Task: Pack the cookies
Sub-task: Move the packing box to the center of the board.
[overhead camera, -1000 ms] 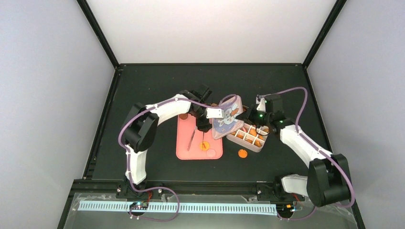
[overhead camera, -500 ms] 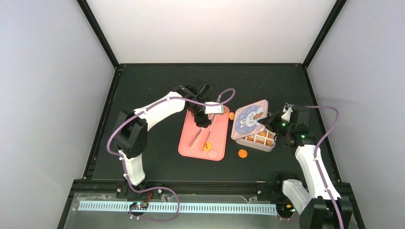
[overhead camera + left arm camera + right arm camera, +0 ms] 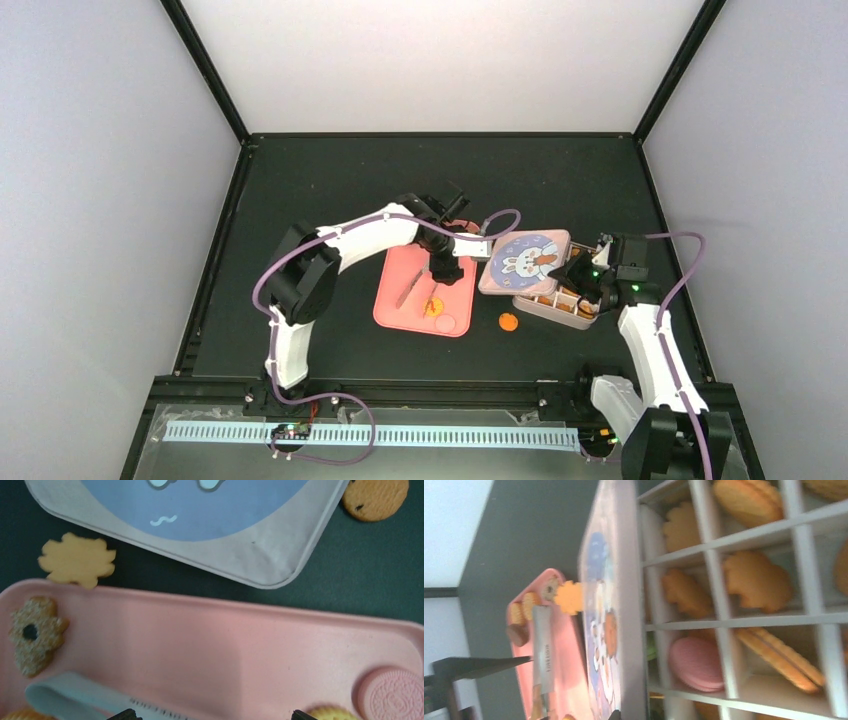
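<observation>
The cookies fill the white divided box (image 3: 562, 309), seen close in the right wrist view (image 3: 744, 580). One orange cookie (image 3: 508, 321) lies loose on the table. More lie on the pink tray (image 3: 400, 315): an orange one (image 3: 432, 307) and a pink one (image 3: 392, 696). A flower-shaped cookie (image 3: 77, 560) lies beside the tray. The bunny lid (image 3: 525, 262) lies tilted over the box's left part. My right gripper (image 3: 578, 276) is shut on the lid's right edge. My left gripper (image 3: 212, 715) is open and empty over the tray's right half.
Metal tongs (image 3: 405, 290) lie on the tray's left part, also in the left wrist view (image 3: 75, 697). A round cookie (image 3: 375, 497) lies on the table past the lid's corner. Black frame rails border the table.
The lid has gone from tilted beside my left gripper to the right, over the box, with my right gripper at its edge. My left gripper has followed rightwards over the tray.
</observation>
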Controlling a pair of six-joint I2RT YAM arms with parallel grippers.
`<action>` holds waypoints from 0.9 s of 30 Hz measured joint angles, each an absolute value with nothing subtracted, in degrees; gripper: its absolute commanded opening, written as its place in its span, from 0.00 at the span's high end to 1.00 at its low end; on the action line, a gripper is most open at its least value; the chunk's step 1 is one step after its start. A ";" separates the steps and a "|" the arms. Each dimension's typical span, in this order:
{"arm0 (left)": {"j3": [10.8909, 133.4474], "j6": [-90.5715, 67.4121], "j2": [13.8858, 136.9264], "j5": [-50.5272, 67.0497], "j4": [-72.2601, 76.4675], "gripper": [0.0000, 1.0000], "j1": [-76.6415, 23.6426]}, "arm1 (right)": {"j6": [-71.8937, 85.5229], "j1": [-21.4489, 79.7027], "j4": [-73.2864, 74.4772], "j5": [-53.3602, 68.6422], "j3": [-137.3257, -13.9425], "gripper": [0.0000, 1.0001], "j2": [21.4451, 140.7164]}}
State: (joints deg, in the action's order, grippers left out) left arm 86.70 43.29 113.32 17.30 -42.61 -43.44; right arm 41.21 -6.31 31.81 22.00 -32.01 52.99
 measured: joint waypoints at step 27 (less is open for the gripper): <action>100.36 35.64 116.53 24.88 -45.25 0.21 -45.08 | 35.35 -8.88 48.18 9.80 -65.91 0.99 43.07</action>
